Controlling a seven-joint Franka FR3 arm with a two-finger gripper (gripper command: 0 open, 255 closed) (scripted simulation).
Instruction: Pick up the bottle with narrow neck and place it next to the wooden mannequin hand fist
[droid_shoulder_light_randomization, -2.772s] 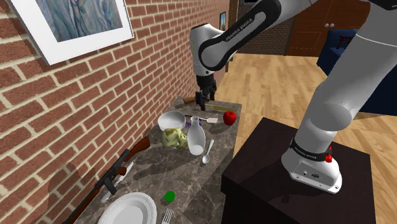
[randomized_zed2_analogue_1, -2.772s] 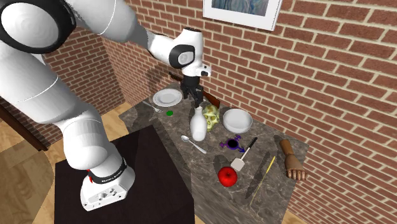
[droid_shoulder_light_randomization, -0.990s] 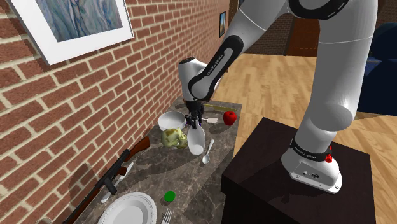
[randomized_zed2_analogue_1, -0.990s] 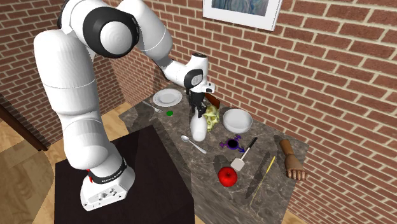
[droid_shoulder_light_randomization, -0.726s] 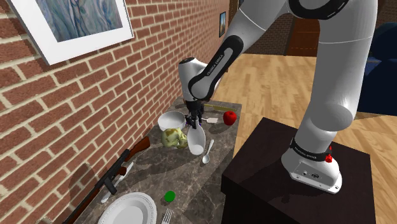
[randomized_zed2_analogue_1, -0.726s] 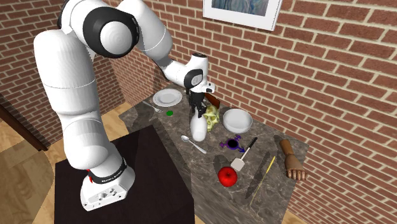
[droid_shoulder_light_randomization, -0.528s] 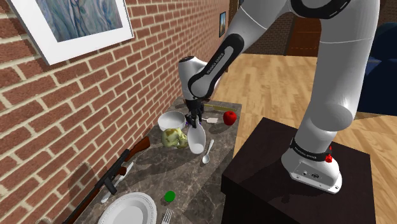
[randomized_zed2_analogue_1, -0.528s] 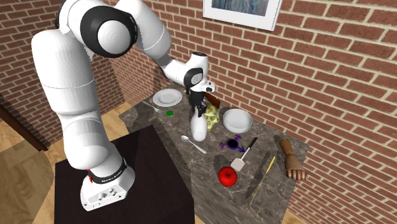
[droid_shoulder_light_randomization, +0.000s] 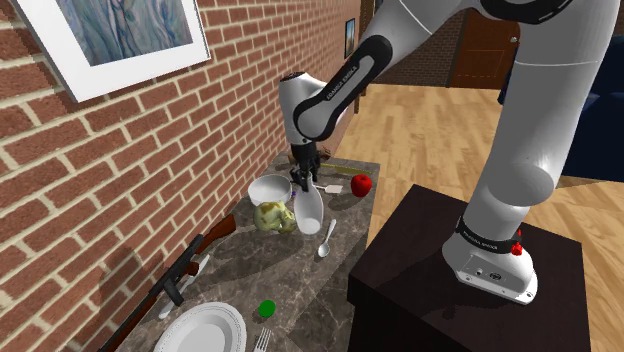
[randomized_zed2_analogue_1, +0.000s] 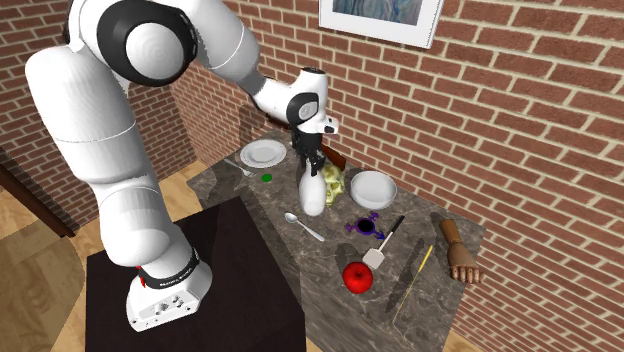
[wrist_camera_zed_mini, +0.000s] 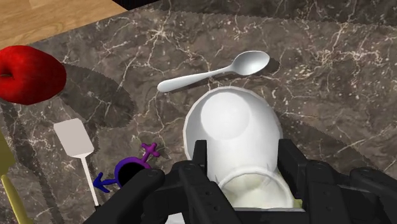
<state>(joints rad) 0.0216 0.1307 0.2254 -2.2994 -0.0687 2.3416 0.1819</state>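
The white bottle with a narrow neck (droid_shoulder_light_randomization: 310, 210) (randomized_zed2_analogue_1: 312, 196) hangs just above the marble tabletop, upright. My black gripper (droid_shoulder_light_randomization: 303, 181) (randomized_zed2_analogue_1: 313, 166) (wrist_camera_zed_mini: 243, 156) is shut on its neck from above. In the wrist view the bottle's round body (wrist_camera_zed_mini: 232, 133) bulges out below the two fingers clasping it. The wooden mannequin fist (randomized_zed2_analogue_1: 458, 252) lies at the table's far end, at the second exterior view's right, well away from the bottle.
Around the bottle lie a spoon (droid_shoulder_light_randomization: 326, 238) (wrist_camera_zed_mini: 216, 73), a white bowl (droid_shoulder_light_randomization: 268, 188), a yellowish skull-like lump (droid_shoulder_light_randomization: 270, 217), a purple toy (wrist_camera_zed_mini: 130, 172), a spatula (wrist_camera_zed_mini: 76, 140) and a red apple (droid_shoulder_light_randomization: 361, 184) (randomized_zed2_analogue_1: 357, 276). A plate (droid_shoulder_light_randomization: 200, 328) and a rifle (droid_shoulder_light_randomization: 185, 265) sit nearer the shoulder camera.
The gripper came down onto the bottle's neck and shut on it. In the last half second it has risen a little, taking the bottle off the tabletop.
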